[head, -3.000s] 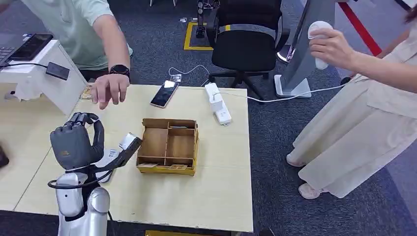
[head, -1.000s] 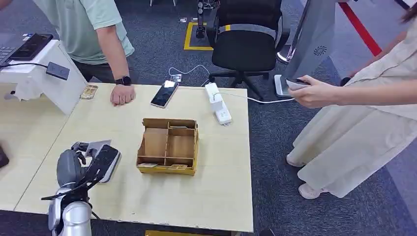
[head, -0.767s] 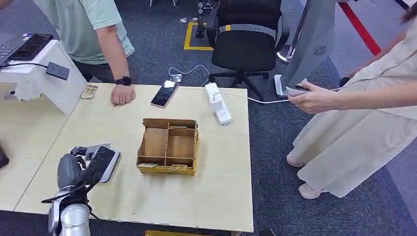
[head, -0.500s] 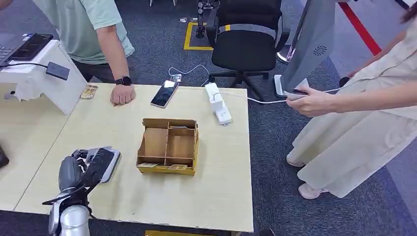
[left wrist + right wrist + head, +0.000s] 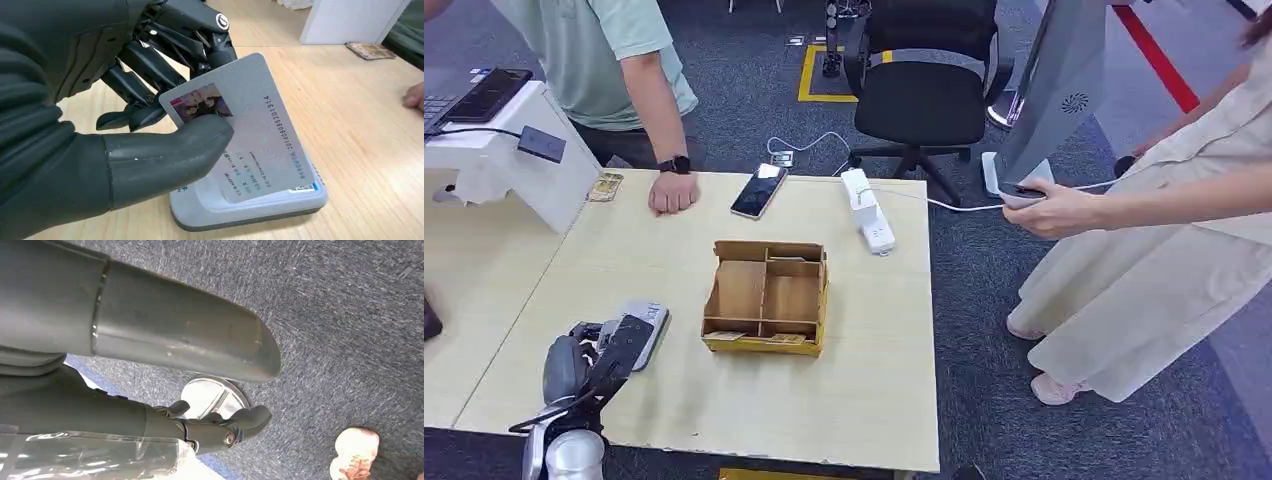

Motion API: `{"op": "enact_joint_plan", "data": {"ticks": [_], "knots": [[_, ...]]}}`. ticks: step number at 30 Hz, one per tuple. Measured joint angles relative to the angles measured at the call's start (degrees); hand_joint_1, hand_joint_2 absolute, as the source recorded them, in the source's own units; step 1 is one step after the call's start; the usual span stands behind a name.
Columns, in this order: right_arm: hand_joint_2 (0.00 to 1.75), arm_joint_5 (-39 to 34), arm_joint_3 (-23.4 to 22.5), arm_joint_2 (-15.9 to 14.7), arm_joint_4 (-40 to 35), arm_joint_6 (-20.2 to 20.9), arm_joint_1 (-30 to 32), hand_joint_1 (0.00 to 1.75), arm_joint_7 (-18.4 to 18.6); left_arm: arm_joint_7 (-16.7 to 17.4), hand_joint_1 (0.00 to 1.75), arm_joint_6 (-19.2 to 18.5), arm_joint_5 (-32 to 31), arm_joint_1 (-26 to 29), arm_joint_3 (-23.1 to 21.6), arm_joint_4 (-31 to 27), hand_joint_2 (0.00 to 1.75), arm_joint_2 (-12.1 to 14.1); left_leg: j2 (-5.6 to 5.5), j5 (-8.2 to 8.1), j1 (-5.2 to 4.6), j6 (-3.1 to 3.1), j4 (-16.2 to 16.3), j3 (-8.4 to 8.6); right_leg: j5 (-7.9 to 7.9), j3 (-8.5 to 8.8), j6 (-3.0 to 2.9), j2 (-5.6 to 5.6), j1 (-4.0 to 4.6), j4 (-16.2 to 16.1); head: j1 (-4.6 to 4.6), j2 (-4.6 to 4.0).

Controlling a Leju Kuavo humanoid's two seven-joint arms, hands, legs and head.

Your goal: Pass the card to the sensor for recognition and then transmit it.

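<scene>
My left hand (image 5: 589,356) (image 5: 115,115) is low over the near left part of the table (image 5: 754,400). It pinches a pale ID card (image 5: 250,135) between the thumb and the dark fingers. The card carries a small photo and printed numbers, and it lies tilted on top of the grey card sensor (image 5: 260,212). In the head view the sensor (image 5: 648,320) sits just beyond the hand. My right hand (image 5: 125,410) hangs over the dark carpet with its fingers apart and nothing in it.
A divided wooden box (image 5: 767,297) stands mid-table. A phone (image 5: 758,190) and a white power strip (image 5: 867,210) lie at the far edge. One person's fist (image 5: 673,192) rests on the table. Another person (image 5: 1164,230) stands right, holding a small device (image 5: 1021,190).
My left hand has drawn back toward me and sunk lower with the card, uncovering more of the sensor. The person on the right has lowered the device slightly.
</scene>
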Motion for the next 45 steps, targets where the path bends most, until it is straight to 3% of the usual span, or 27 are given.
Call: {"op": "enact_joint_plan", "data": {"ticks": [10,25,38,45], "knots": [[0.0,0.0,-0.02,-0.09,0.0,0.02,0.0,0.0,-0.09,0.02,1.75,-0.22,1.83,-0.19,2.1,1.77,1.75,-0.31,0.0,0.0,0.0,0.0,0.0,0.01,0.0,-0.01,0.0,0.0,0.0,0.0,-0.02,-0.02],[0.0,0.0,0.0,-0.09,-0.26,0.07,0.03,0.0,0.0,-0.42,1.75,1.77,5.0,-4.67,2.6,2.58,1.75,-0.83,-0.01,0.0,0.0,0.0,0.0,0.01,0.0,0.0,0.0,0.0,0.0,0.0,0.0,-0.02],[0.0,0.0,-0.02,-0.09,-0.33,0.09,0.02,0.0,-0.11,3.06,1.75,1.95,-0.64,-5.3,2.6,3.72,1.75,-0.83,0.0,0.0,0.0,0.0,0.0,0.01,0.0,0.0,0.0,0.0,0.0,0.0,-0.02,-0.02],[0.0,0.0,-0.09,-0.09,-0.37,0.09,0.04,0.0,-0.11,3.32,1.75,2.01,-2.62,-5.3,2.62,5.14,1.75,-0.81,0.0,0.0,0.0,0.0,0.0,0.0,0.0,0.0,0.0,0.0,0.0,0.0,-0.02,-0.02]]}}
